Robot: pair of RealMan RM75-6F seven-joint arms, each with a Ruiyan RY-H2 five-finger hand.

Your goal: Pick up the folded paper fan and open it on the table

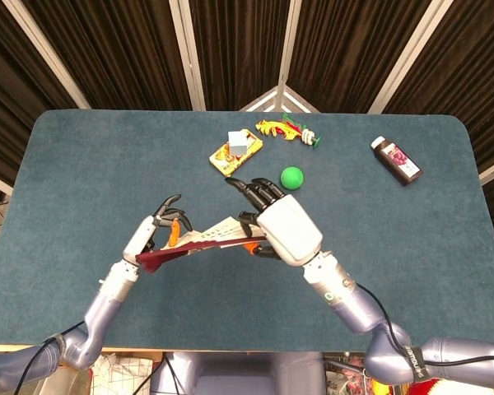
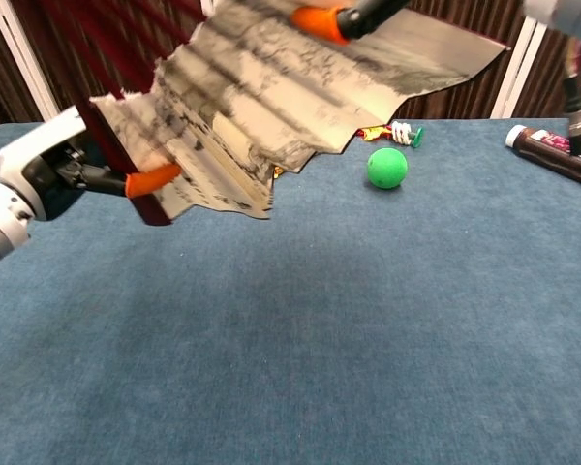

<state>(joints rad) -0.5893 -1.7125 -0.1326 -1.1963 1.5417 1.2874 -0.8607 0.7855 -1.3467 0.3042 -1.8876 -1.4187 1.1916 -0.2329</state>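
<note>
The paper fan (image 2: 271, 107) was held above the counter (image 1: 412, 247), between the two hands and clear of the surface. It was partly spread, its printed pleats hanging downward and its dark red ribs gathered toward the left hand. The left hand (image 1: 152, 239) grasped one side edge of the fan, an orange fingertip (image 2: 150, 180) pressed against the lower edge of the paper. The right hand (image 1: 281, 228) grasped the opposite side, an orange fingertip (image 2: 315, 19) resting on the upper pleats in the chest view; its dark fingers extended forward past the fan.

Beyond the right hand's fingers, and apart from them, a green ball (image 1: 291, 177) lay on the counter. Further beyond, between the lines of the two hands, lay a yellow packet (image 1: 235, 151) with a small white block on it and, beside it, a yellow-and-red toy (image 1: 286, 132). A dark bottle (image 1: 396, 160) lay well off to the right hand's outer side.
</note>
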